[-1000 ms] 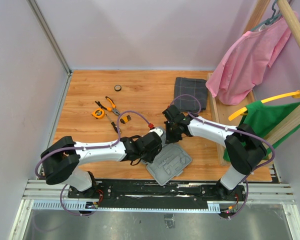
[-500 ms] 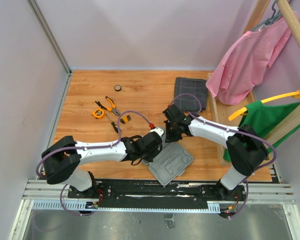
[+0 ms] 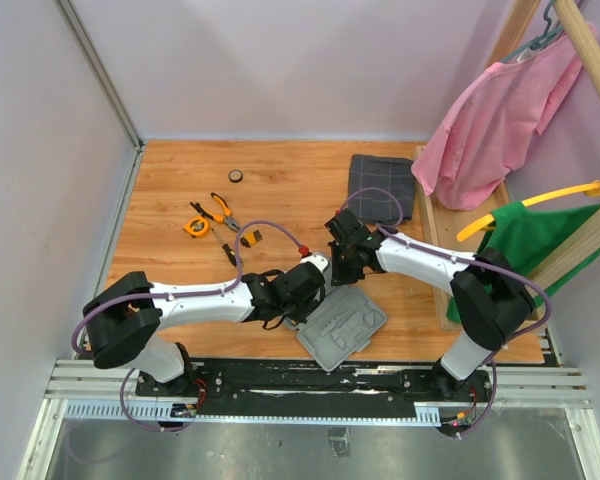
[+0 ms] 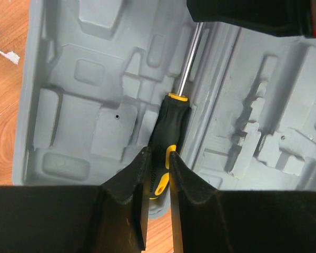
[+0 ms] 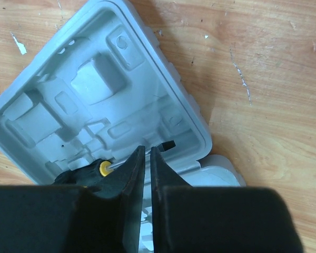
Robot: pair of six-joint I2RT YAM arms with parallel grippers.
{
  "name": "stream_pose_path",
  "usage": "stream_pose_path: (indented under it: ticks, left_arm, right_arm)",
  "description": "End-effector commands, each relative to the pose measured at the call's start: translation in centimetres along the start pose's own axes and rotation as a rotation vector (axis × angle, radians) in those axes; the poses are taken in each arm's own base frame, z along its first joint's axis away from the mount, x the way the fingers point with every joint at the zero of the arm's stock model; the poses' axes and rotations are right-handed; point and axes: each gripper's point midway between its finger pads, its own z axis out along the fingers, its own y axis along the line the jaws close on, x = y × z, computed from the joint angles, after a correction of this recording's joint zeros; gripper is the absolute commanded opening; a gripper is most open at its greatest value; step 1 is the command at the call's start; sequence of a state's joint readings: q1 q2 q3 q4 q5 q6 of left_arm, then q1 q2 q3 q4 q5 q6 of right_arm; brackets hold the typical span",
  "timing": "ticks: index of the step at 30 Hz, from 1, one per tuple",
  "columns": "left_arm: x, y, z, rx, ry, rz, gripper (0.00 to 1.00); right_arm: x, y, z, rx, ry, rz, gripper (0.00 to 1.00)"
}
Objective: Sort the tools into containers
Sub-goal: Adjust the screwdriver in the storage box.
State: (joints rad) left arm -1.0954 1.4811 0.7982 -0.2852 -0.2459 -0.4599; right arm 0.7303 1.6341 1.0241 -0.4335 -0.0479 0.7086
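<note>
The open grey case (image 3: 342, 327) lies near the table's front edge, its moulded compartments showing in the left wrist view (image 4: 95, 105) and the right wrist view (image 5: 95, 79). A black-and-yellow screwdriver (image 4: 166, 124) lies in one half of the case, beside the hinge line. My left gripper (image 4: 157, 155) is shut on its handle. My right gripper (image 5: 146, 150) is shut over its metal shaft, with the dark tip (image 5: 168, 144) poking out past the fingers. In the top view, both grippers, left (image 3: 305, 285) and right (image 3: 342, 262), meet over the case's far edge.
Orange pliers (image 3: 220, 208), a round orange tape measure (image 3: 195, 227), a small screwdriver (image 3: 227, 251) and a tiny bit holder (image 3: 252, 237) lie at the left. A dark ring (image 3: 236, 176) sits far back. A folded checked cloth (image 3: 382, 187) and a wooden rack (image 3: 435, 250) stand right.
My left gripper has closed on the screwdriver's handle, my right gripper stays shut over the case, and the case has shifted very slightly.
</note>
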Motion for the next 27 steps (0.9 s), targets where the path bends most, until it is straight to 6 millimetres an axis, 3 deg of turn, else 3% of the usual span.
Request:
stream_pose_path:
  ticks: [1,15,22,27]
  left_arm:
    - [0.3,0.0,0.3,-0.003,0.02,0.012,0.22]
    - [0.9,-0.4,0.6,0.021,0.04,0.019,0.2]
    - [1.1,-0.3,0.7,0.016,0.044,0.019,0.22]
    - [1.6,-0.1,0.7,0.014,0.057,0.017,0.26]
  right_arm:
    - [-0.6,0.7,0.3,0.01,-0.012,-0.003,0.09]
    - [0.4,-0.4,1.7,0.061,0.022,0.0,0.09]
    - [-1.1,1.0,-0.3,-0.008,-0.05,-0.018,0.1]
    - [-1.6,0.8,-1.9,-0.008,-0.092,-0.016,0.1]
